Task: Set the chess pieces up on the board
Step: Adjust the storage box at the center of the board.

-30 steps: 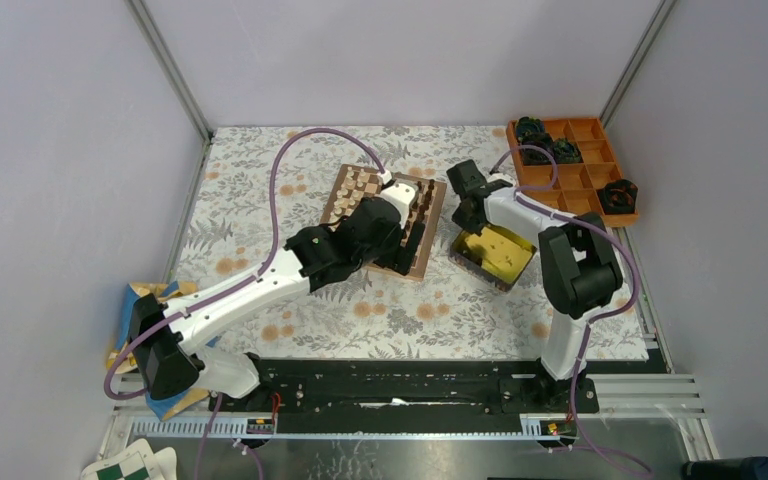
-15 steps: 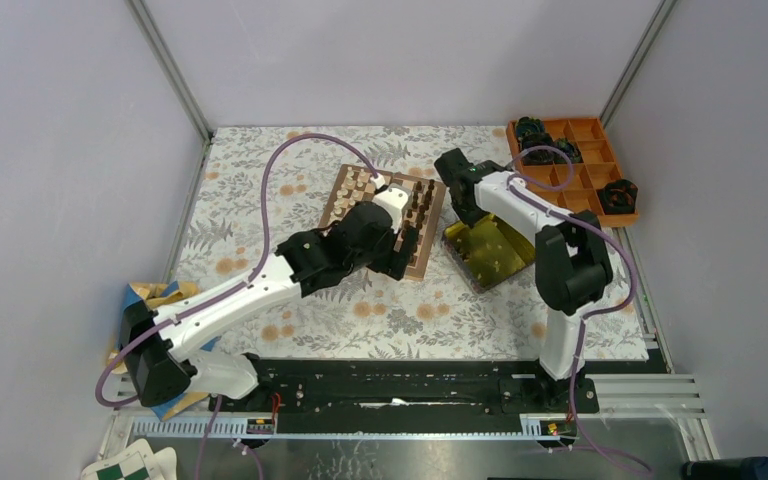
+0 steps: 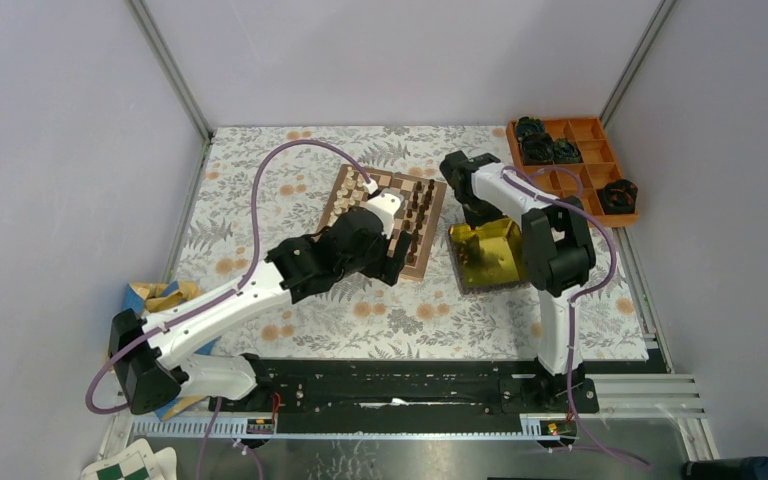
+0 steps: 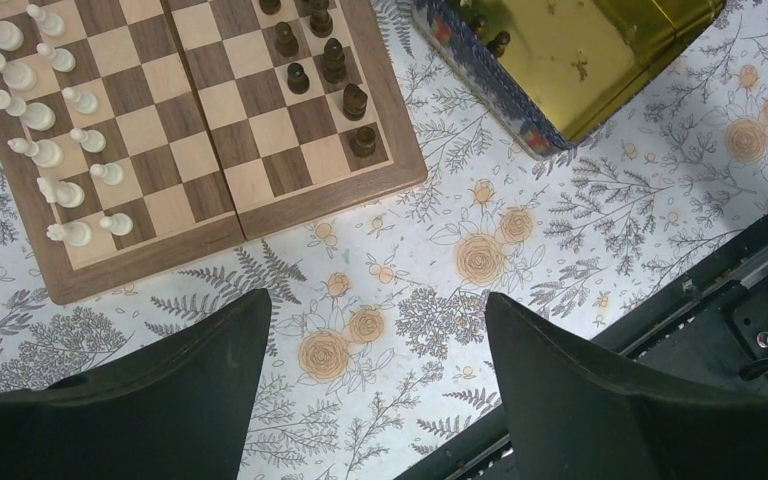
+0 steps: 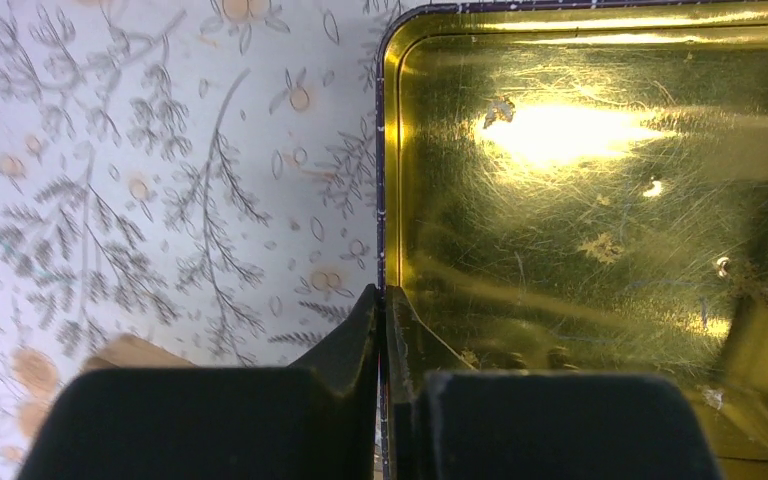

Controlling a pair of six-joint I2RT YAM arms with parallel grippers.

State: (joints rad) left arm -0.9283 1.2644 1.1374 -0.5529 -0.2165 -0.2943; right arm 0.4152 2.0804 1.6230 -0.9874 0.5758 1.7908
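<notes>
Narrow gap between board (image 4: 260, 150) and tin (image 4: 600, 50); left arm (image 3: 330, 255) above board.

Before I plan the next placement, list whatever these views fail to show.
- Top external: the left arm covers the near-left part of the brown-and-cream checkered wooden chessboard.
- Left wrist: the top edge cuts off part of the board and of the shiny yellow square tin.
- Right wrist: the right gripper, clamped on the tin's wall, hides its near floor.
- Top external: the chess pieces are too small to tell their types.

A floral table (image 3: 260, 180) carries the board (image 4: 260, 130), a yellow tin (image 3: 492, 258) just beside it, and an orange tray (image 3: 588, 130).
</notes>
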